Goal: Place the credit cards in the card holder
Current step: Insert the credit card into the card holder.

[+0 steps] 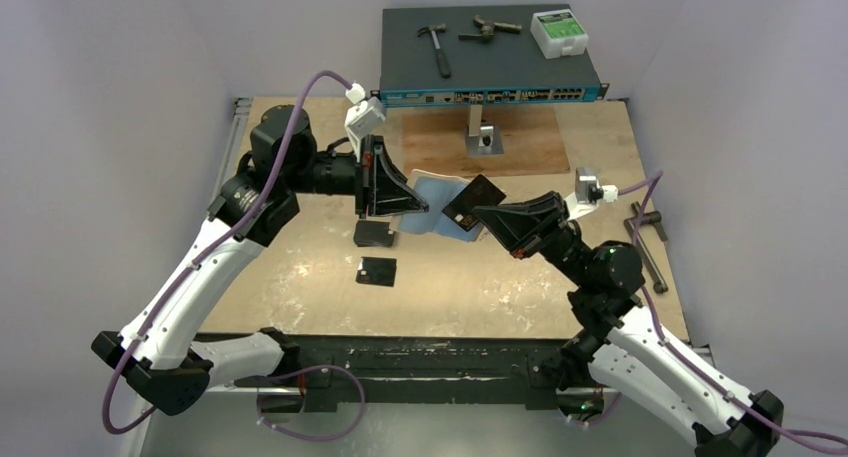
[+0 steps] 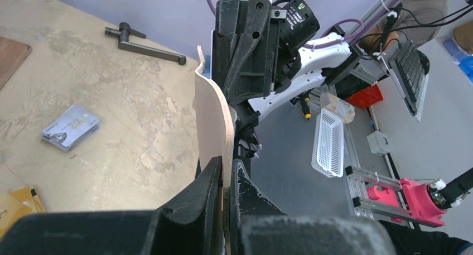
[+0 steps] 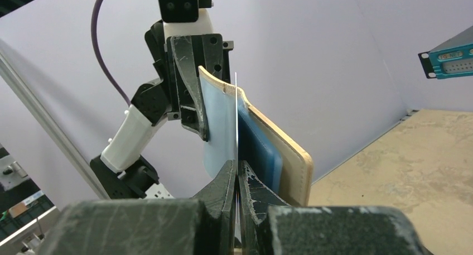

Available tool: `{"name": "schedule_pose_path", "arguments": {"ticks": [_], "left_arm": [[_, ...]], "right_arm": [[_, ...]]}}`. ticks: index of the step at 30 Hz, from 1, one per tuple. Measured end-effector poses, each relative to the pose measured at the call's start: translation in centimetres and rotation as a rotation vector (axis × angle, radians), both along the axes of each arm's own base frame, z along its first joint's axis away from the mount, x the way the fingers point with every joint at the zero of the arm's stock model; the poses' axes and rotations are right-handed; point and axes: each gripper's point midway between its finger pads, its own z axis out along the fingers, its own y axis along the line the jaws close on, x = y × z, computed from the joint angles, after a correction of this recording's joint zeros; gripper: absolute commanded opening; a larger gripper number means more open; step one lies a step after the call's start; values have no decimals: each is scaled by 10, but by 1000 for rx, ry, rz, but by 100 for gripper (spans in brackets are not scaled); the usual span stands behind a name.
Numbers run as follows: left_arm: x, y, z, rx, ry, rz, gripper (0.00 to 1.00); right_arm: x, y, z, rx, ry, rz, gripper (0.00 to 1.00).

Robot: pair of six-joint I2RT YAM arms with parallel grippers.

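Midair, left gripper point(image 2: 227, 168) opposite right gripper point(image 3: 238, 171), card holder point(image 3: 293, 160) between.

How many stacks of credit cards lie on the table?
4: a silvery stack, an orange-gold stack, and two black stacks near the left gripper. Others may be hidden.

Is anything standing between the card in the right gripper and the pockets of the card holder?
Nothing visible. The right gripper holds the card edge-on beside the open card holder, which the left gripper holds up.
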Motion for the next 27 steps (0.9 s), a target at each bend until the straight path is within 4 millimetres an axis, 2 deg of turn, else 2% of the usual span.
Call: {"name": "schedule_pose_path", "arguments": {"ticks": [5, 20, 27], "left_arm": [[0, 0, 0, -3, 11, 5, 0], [-1, 0, 2, -17, 15, 6, 0], [-1, 0, 3, -22, 8, 6, 0]], "right_arm": [[3, 7, 4, 5, 0, 16, 0], [-2, 11, 14, 54, -22, 52, 0], [-3, 21, 11, 53, -4, 87, 0]]}}
